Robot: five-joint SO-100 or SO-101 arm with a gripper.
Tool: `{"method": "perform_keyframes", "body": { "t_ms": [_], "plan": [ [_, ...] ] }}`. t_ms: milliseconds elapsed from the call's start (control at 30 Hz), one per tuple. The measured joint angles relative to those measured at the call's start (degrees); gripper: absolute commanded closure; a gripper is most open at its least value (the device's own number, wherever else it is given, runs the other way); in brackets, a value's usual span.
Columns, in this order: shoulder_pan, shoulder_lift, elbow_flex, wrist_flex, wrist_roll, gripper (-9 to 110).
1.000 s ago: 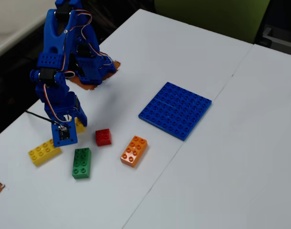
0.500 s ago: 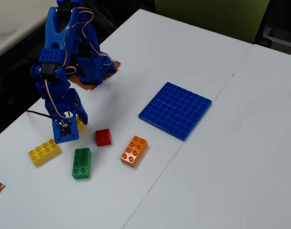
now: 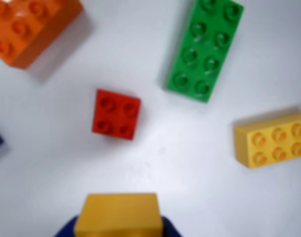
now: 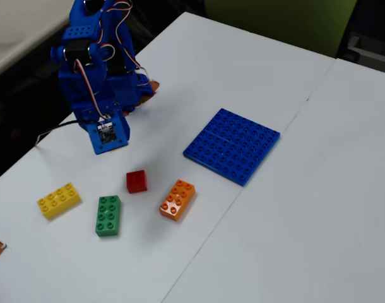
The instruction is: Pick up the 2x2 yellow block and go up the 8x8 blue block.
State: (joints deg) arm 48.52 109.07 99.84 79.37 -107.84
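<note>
Pincer: in the wrist view we see our gripper pinching the small square yellow plastic brick, with blue finger edges showing on both sides of it at the bottom of the frame.
Yellow brick: held clear of the white table, judging by the table and bricks spread out below it; in the fixed view we cannot see it, as the blue arm's head hides it.
Done: we judge the pick complete, since the brick sits in our grasp and off the surface.
Left: the carry across to the large flat blue studded baseplate, which lies well apart from the arm, on the right in the fixed view, with nothing on it.
Baseplate in wrist view: not in sight, unless the small blue sliver at the left edge is part of it; we cannot tell.
Bystanders: the small red square brick, the orange brick, the green long brick and the longer yellow brick lie on the table, untouched.
Path: we judge the way to the baseplate passes above or near the red and orange bricks.
</note>
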Motion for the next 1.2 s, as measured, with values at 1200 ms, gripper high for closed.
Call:
{"method": "perform_keyframes", "body": {
  "t_ms": [1200],
  "plan": [
    [-39.81,-22.06,-39.73,12.04,18.72,101]
  ]
}}
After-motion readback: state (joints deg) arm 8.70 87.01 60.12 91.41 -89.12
